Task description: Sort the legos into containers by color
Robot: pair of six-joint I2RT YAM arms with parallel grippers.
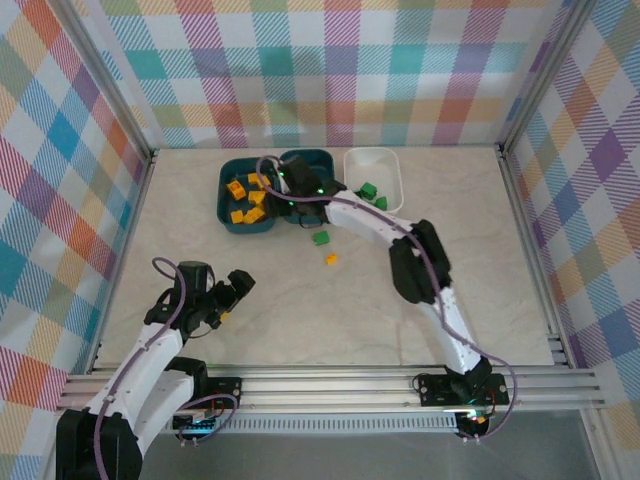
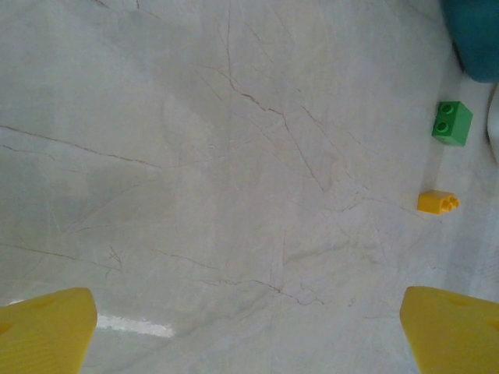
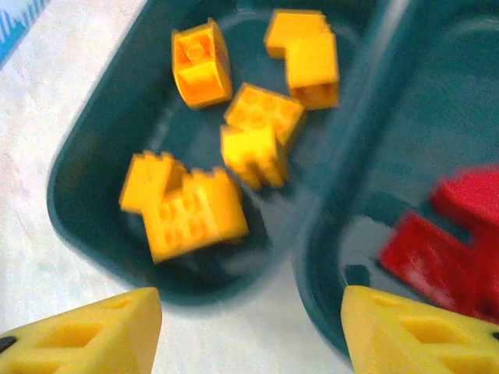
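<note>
Several yellow-orange legos (image 3: 191, 206) lie in the left dark teal container (image 3: 82, 199), and red legos (image 3: 440, 253) lie in the middle teal container (image 3: 323, 257). My right gripper (image 3: 249, 327) hovers over the near rims where these two bins meet, open, with nothing between its fingers; from above it (image 1: 287, 186) is seen at the same spot. Green legos (image 1: 368, 190) lie in the white container (image 1: 386, 162). One green lego (image 2: 452, 123) and one yellow-orange lego (image 2: 437, 202) lie loose on the table. My left gripper (image 2: 249, 331) is wide open over bare table, well short of them.
The three bins (image 1: 232, 212) stand in a row at the back of the marble-look table. Metal frame rails (image 1: 330, 385) edge the table, with checked cloth walls behind them. The right arm (image 1: 420, 265) stretches diagonally across the table's middle right.
</note>
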